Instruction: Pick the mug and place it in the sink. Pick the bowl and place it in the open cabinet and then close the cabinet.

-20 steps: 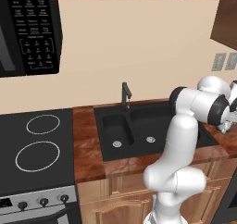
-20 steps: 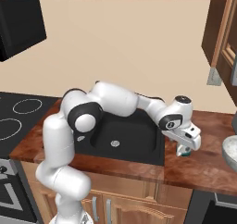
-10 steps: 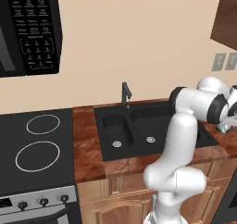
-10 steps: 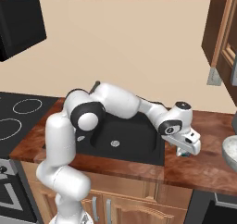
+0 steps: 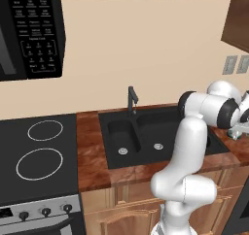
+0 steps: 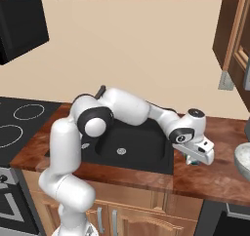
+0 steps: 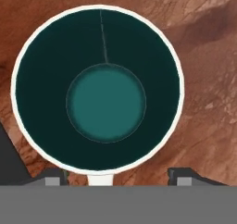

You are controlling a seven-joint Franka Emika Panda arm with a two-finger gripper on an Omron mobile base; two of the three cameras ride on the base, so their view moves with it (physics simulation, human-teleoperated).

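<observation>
On counter right of sink [image 6: 146, 147] | fingers [image 7: 185, 176] flank mug [image 7: 98, 92]

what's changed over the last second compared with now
The arm has lowered the tool toward the counter right of the sink, down over the mug, which now sits upright between its fingertips. Nothing is lifted yet. The bowl at the right edge and the faucet stayed put, and the base has not driven.

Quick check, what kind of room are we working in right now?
A home kitchen, rendered: a black double-basin sink set in a reddish-brown counter, a glass cooktop to its left, and a microwave above that.
</observation>
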